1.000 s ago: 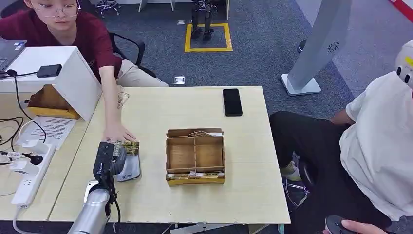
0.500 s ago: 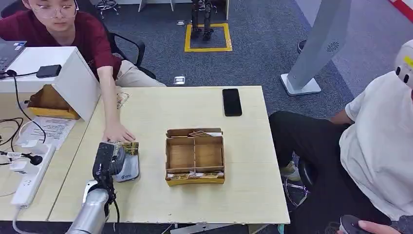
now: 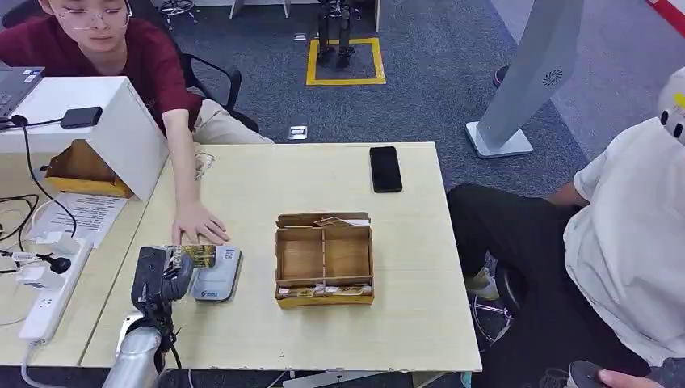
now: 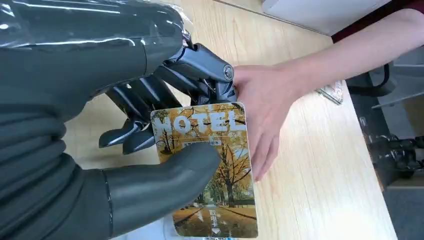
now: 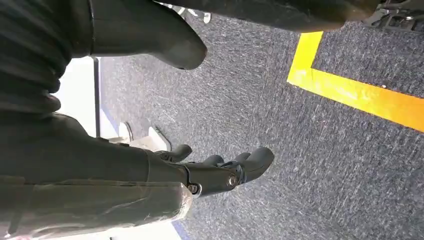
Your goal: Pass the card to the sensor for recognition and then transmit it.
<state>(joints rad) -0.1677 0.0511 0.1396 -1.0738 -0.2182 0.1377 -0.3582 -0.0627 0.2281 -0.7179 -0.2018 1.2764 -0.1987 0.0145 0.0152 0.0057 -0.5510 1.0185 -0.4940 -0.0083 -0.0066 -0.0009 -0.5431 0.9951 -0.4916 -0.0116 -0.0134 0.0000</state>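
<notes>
Clearly the left hand [image 3: 161, 276] pinches the hotel card [image 4: 207, 167] between thumb and fingers, long axis pointing sideways across the table. It is just beside the grey sensor [image 3: 218, 284]. Meanwhile the right hand [image 5: 220, 170] hangs loosely open over carpet.

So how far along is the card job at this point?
The left hand holds the hotel card between thumb and fingers, so pickup looks done. In the head view the card is at the grey sensor's edge beside a person's hand. Whether it was read can't be told; passing it on remains.
</notes>
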